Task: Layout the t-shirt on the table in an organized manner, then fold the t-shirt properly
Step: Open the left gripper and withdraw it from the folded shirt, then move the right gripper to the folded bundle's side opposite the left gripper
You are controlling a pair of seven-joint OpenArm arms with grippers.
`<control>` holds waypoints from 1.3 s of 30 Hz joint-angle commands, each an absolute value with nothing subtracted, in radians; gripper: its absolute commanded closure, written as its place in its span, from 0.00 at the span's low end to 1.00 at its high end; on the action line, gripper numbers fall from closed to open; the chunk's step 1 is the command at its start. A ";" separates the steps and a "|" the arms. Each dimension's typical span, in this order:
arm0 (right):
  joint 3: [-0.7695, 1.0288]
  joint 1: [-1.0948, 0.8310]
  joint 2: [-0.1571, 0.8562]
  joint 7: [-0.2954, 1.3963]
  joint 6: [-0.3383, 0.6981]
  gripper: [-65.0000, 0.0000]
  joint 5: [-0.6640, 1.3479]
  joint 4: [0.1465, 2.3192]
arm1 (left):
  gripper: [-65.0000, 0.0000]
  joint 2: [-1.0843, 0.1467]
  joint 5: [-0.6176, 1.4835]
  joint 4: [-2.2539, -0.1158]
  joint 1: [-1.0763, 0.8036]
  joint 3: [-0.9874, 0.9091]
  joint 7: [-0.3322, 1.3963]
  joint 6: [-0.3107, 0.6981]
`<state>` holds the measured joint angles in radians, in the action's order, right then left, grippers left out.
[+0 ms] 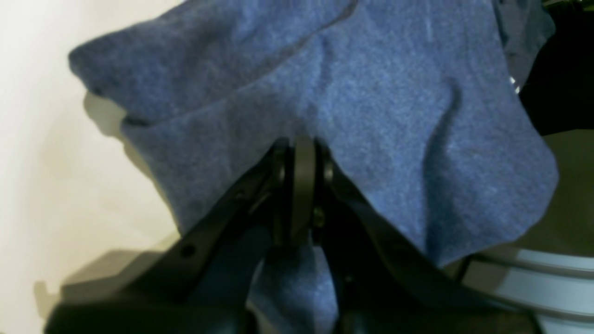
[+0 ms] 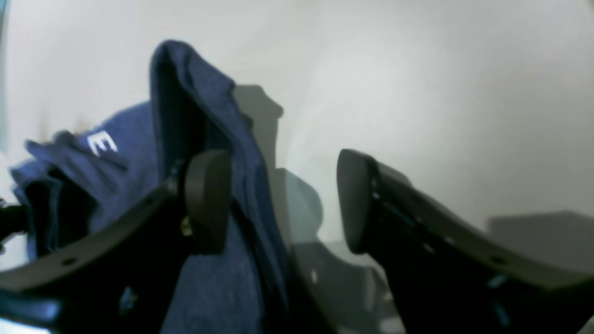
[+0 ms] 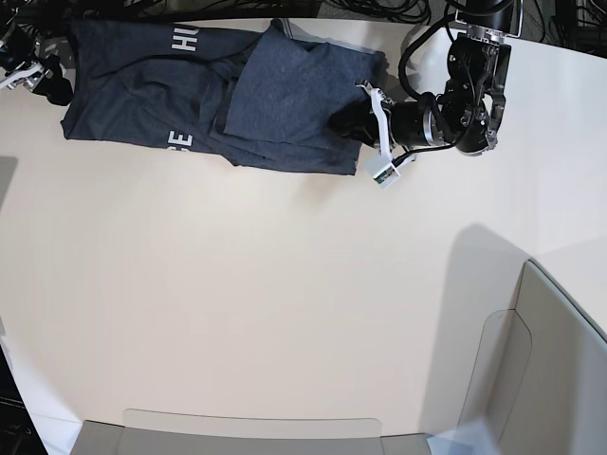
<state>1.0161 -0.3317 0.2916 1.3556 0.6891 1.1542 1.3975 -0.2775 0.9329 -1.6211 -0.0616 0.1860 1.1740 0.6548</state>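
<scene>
The dark navy t-shirt (image 3: 190, 95) lies crumpled along the far edge of the off-white table (image 3: 285, 284), with white lettering showing and one part folded over. My left gripper (image 3: 343, 123) is at the shirt's right end. In the left wrist view it (image 1: 304, 148) is shut on a bunch of the cloth (image 1: 371, 93). My right gripper (image 3: 55, 88) is at the shirt's left end. In the right wrist view it (image 2: 283, 199) is open, with a raised fold of the shirt (image 2: 120, 153) against its left finger (image 2: 209, 199) and bare table (image 2: 417, 93) beyond.
Grey translucent bin walls stand at the bottom right (image 3: 550, 379) and along the front edge (image 3: 247, 427). Black cables (image 3: 379, 9) run behind the table's far edge. A small white bracket is mounted at the left arm's wrist.
</scene>
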 commanded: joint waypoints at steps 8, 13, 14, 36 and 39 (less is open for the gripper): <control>1.020 -0.338 0.257 1.396 0.698 0.42 1.144 1.411 | 1.00 -0.280 0.954 -1.635 -0.051 0.183 1.155 0.657; 1.020 -0.341 0.251 1.396 0.698 0.42 1.147 1.411 | 1.00 -0.278 0.954 -1.635 -0.051 0.183 1.155 0.657; 1.020 -0.343 0.251 1.396 0.698 0.42 1.147 1.411 | 1.00 -0.278 0.954 -1.635 -0.051 0.183 1.155 0.657; 0.808 -0.381 0.231 1.396 0.698 0.51 1.145 1.411 | 1.00 -0.278 0.954 -1.633 -0.051 0.183 1.155 0.657; 0.806 -0.381 0.229 1.396 0.698 0.85 1.145 1.411 | 1.00 -0.282 0.954 -1.633 -0.051 0.179 1.155 0.659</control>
